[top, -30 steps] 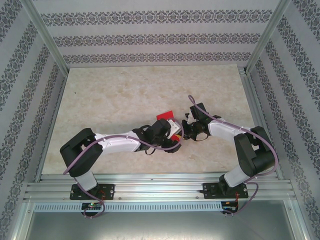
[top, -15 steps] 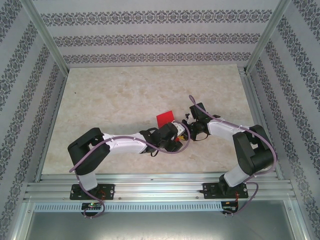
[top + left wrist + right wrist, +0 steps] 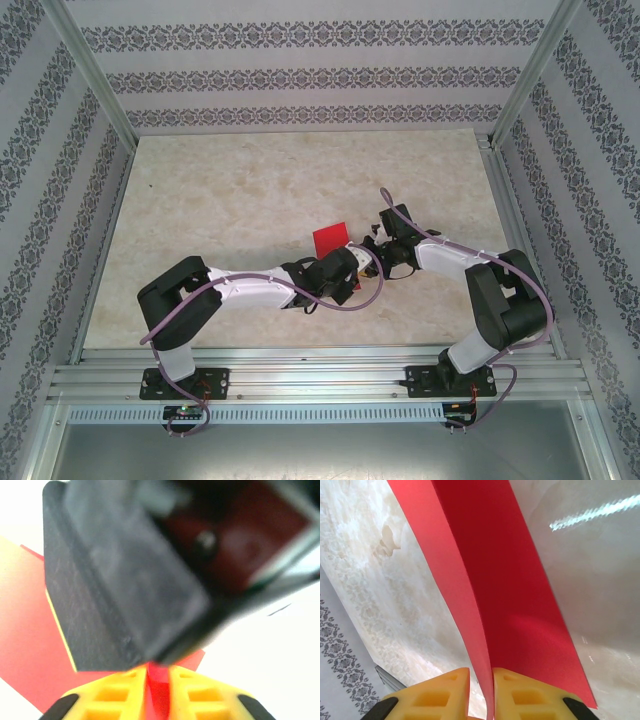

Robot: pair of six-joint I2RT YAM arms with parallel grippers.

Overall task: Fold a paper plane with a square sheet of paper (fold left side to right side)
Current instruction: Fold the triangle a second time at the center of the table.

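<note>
The square sheet of paper (image 3: 330,240) is bright red and lies mid-table, its near right corner lifted between both grippers. My left gripper (image 3: 354,263) reaches in from the left; in the left wrist view its yellow fingers (image 3: 117,695) stand nearly together with a strip of the red paper (image 3: 30,645) pinched between them, at the left gripper (image 3: 158,685). The dark body of the right gripper (image 3: 125,580) looms just ahead. My right gripper (image 3: 373,247) comes from the right; at the right gripper (image 3: 481,685) the narrow gap holds the curled red paper (image 3: 520,580).
The beige marbled table (image 3: 250,190) stretches wide behind and to the left of the paper. Patterned walls and slanted metal posts (image 3: 90,80) enclose it. A rail (image 3: 320,380) with both arm bases runs along the near edge.
My left gripper has slid right, up against the right gripper, and its jaws have closed on the paper's edge. The right gripper has stayed in place on the paper.
</note>
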